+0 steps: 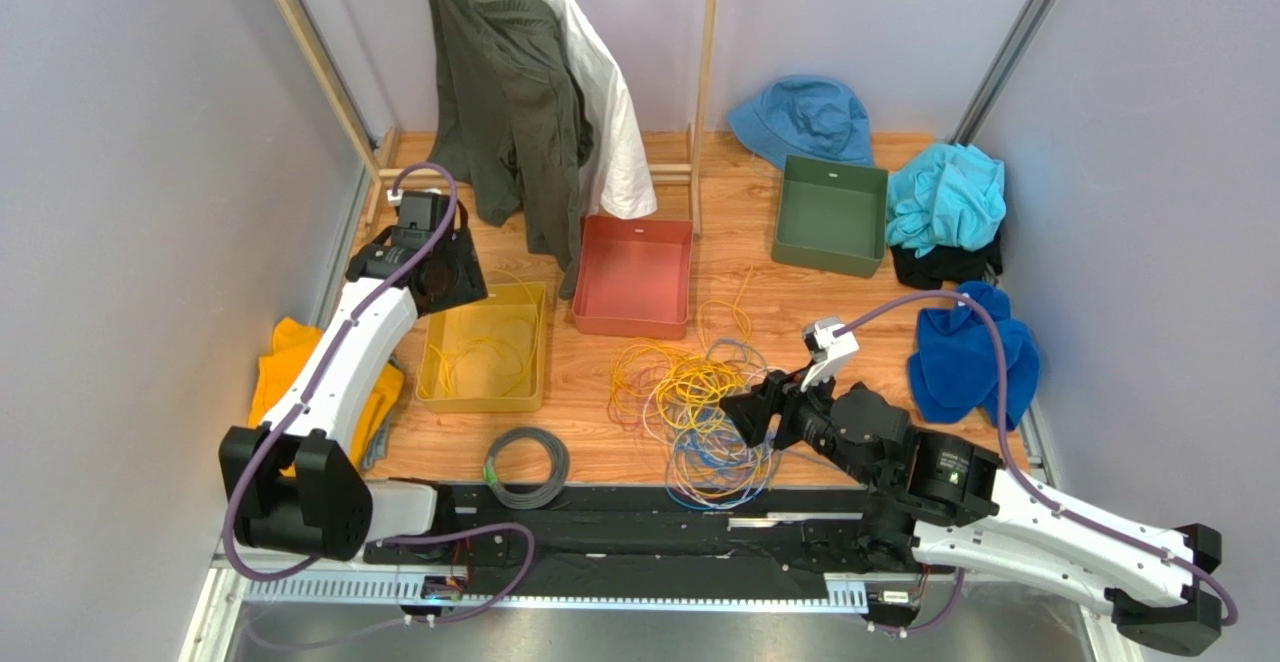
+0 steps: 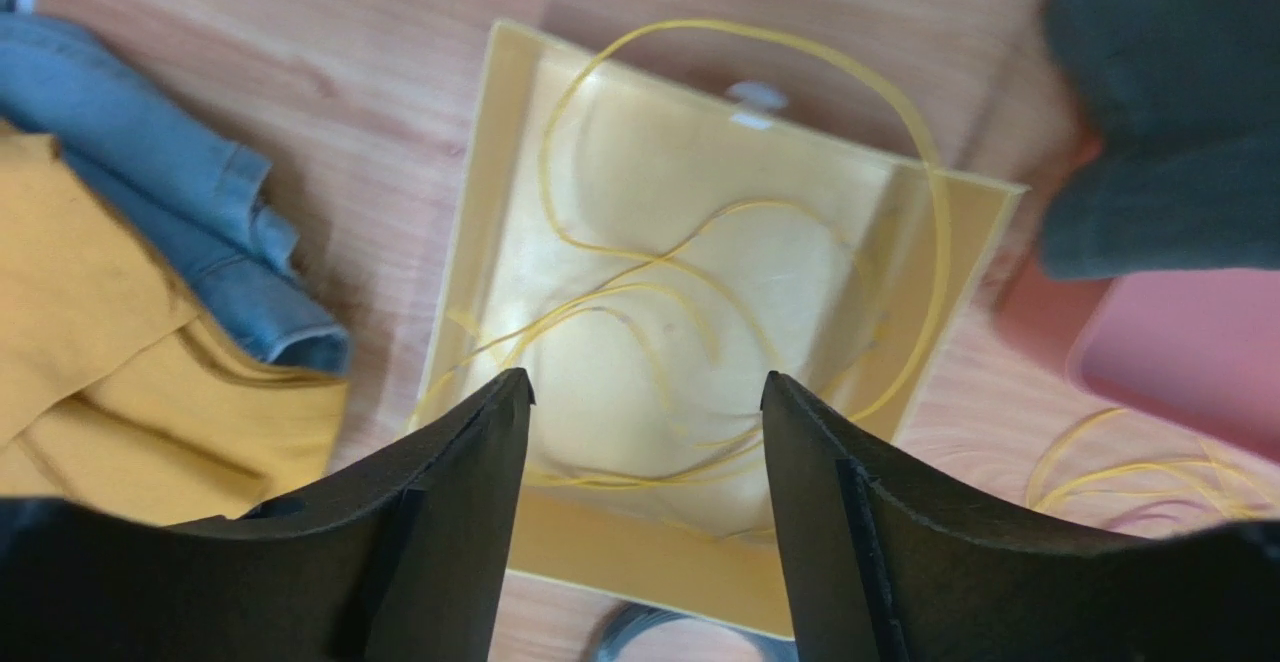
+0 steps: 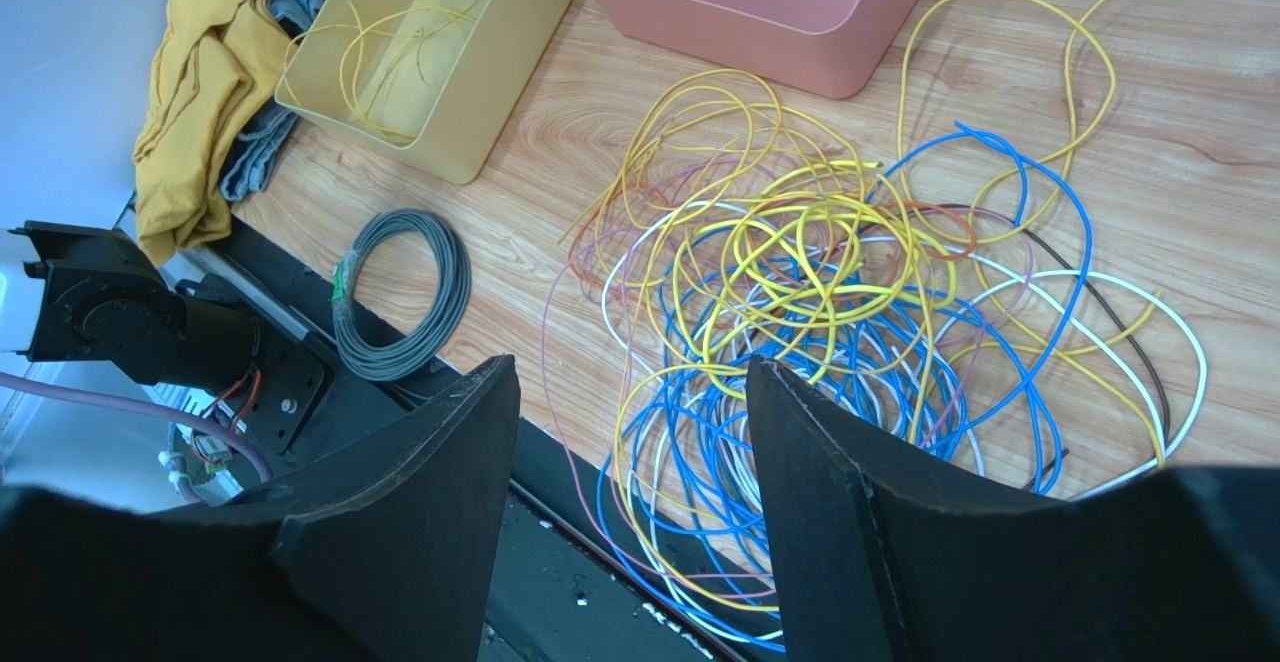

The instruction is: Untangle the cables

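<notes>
The cables (image 1: 699,400) lie in a loose tangle of yellow, blue, white and purplish wires on the wooden table, filling the middle of the right wrist view (image 3: 842,287). My right gripper (image 1: 747,415) (image 3: 631,365) hovers over the tangle's right side, open, with nothing between its fingers. One yellow cable (image 2: 661,260) lies looped inside the yellow tray (image 1: 489,400) (image 2: 646,557). My left gripper (image 1: 451,265) (image 2: 646,377) hangs above that tray, open and empty.
A pink tray (image 1: 634,275) and a green tray (image 1: 828,212) stand further back. A grey coiled ring (image 1: 528,466) (image 3: 398,295) lies at the near edge. Clothes lie around: yellow cloth (image 1: 286,370), blue cloth (image 1: 974,355), a blue hat (image 1: 804,119), hanging garments (image 1: 519,77).
</notes>
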### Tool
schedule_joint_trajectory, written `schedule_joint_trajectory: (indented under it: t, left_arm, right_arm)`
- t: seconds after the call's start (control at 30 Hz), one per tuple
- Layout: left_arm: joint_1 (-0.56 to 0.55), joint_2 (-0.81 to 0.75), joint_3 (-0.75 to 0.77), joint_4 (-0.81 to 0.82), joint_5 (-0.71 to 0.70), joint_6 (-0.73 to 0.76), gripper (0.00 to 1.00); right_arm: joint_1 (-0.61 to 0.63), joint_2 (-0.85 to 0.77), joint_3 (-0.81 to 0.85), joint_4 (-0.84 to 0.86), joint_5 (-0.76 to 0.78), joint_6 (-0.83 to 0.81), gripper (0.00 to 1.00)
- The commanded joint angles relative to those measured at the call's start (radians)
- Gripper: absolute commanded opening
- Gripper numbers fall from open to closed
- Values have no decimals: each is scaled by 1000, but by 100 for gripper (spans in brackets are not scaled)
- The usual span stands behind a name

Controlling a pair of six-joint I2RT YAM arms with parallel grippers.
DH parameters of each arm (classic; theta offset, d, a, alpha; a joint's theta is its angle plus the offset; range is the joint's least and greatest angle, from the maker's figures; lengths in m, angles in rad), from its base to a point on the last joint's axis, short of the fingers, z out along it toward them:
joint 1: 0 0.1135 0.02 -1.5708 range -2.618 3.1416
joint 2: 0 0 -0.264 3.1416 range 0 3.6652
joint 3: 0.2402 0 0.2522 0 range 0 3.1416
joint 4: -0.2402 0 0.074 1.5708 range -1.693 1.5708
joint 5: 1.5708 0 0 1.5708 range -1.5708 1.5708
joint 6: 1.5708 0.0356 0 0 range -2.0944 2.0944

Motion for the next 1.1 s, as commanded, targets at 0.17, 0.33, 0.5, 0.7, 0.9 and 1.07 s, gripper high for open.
schedule_joint_trajectory:
  t: [0.17, 0.33, 0.5, 0.7, 0.9, 1.07]
  left_arm:
    - [57, -188, -2, -36, 19, -41, 70]
    - [-62, -389, -126, 148, 311, -114, 67]
    - [-423, -299, -209, 275, 238, -131, 66]
    - [-624, -84, -306, 504, 267, -185, 63]
    - [-707, 71, -308, 624, 247, -202, 68]
    - [-709, 172, -298, 691, 198, -220, 82]
  right_arm:
    - [1, -19, -12, 35, 6, 2, 61]
    - [2, 42, -14, 69, 27, 13, 61]
    - [2, 96, -17, 102, 19, 27, 61]
    - [1, 110, -6, 84, 9, 39, 60]
    - [2, 89, -17, 63, 19, 48, 59]
    - [2, 92, -17, 47, 22, 53, 59]
